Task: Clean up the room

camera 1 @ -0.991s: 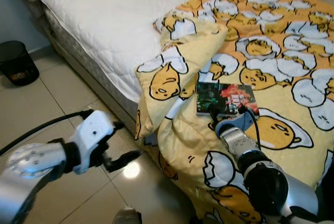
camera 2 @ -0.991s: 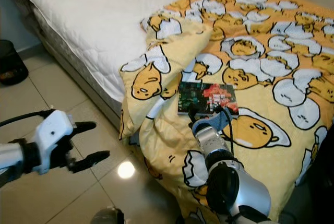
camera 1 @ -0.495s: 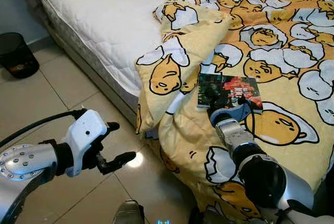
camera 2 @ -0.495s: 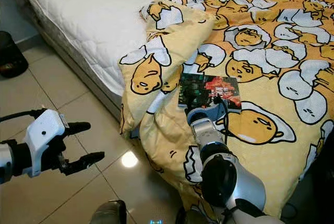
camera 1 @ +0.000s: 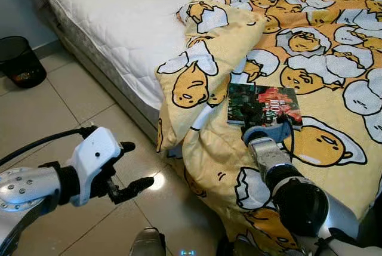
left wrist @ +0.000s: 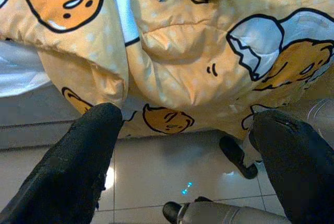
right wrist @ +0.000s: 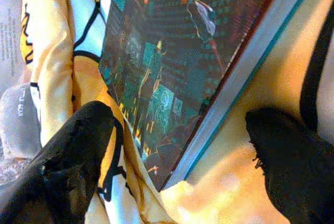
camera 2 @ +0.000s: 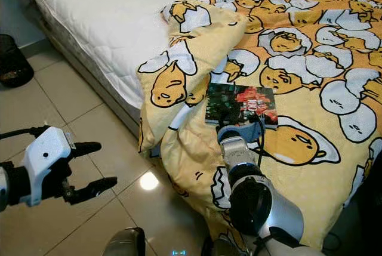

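Book (camera 1: pixel 264 106) lies flat on the duvet (camera 1: pixel 322 59) near the bed's edge, just beside the bunched fold. Right gripper (right wrist: pixel 177 145) sits at the book's near corner, fingers apart — one over the cover side, one past the spine edge — nothing clamped. Left gripper (camera 1: pixel 128 166) hovers over the floor (camera 1: pixel 54 113), fingers spread, empty. The book looks like a thin, stiff, glossy paperback — light but likely slippery; the soft duvet gives under it, so pinch across the near edge or the spine. Cover shows a dark cityscape with red and white characters, too blurred to read.
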### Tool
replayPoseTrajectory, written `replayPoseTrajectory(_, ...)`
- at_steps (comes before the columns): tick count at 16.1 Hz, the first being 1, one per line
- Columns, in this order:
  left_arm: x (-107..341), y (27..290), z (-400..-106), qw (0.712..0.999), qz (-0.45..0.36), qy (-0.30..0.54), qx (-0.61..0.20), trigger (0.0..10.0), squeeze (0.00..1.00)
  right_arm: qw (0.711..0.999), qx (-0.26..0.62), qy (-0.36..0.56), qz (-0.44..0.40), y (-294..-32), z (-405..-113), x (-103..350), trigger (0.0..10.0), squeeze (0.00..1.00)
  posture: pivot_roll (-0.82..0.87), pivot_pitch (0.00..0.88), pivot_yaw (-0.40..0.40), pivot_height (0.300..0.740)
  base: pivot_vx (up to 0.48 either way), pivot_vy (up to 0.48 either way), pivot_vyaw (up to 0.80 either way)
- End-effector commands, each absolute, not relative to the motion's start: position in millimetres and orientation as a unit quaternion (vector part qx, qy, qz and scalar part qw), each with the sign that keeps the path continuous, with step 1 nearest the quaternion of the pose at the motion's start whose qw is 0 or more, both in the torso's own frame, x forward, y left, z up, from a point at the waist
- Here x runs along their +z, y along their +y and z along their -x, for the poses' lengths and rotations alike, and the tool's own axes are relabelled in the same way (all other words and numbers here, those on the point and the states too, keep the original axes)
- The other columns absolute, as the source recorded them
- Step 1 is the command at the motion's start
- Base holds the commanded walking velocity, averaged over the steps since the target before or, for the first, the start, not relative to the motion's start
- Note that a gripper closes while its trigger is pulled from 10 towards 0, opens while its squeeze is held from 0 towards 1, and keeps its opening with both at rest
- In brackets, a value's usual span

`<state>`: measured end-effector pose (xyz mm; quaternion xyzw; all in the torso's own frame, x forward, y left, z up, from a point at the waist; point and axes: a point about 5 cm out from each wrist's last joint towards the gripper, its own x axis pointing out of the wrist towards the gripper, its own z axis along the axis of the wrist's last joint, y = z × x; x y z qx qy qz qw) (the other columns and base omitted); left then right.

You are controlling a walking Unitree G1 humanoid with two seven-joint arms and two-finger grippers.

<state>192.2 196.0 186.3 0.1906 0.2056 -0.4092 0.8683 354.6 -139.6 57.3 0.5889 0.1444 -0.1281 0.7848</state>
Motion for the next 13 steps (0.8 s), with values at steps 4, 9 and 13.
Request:
replayPoseTrajectory(4,197,202,-183,0.866,-0.203,0.214,-0.403,10.0,1.0,0.761,-0.159,0.128,-0.616,-143,-356,60,10.0,0.0,0.54,0.226,0.013,0.74,0.0,0.0,0.0)
replayPoseTrajectory(9,199,201,-178,0.866,-0.202,0.219,-0.402,10.0,1.0,0.742,-0.148,0.054,-0.652,-159,-371,86,10.0,0.0,0.54,0.217,0.016,0.74,0.0,0.0,0.0)
replayPoseTrajectory(13,200,201,-177,0.867,-0.2,0.22,-0.4,10.0,1.0,0.735,-0.153,0.031,-0.66,-167,-376,95,8.3,0.0,0.54,0.212,0.019,0.74,0.0,0.0,0.0)
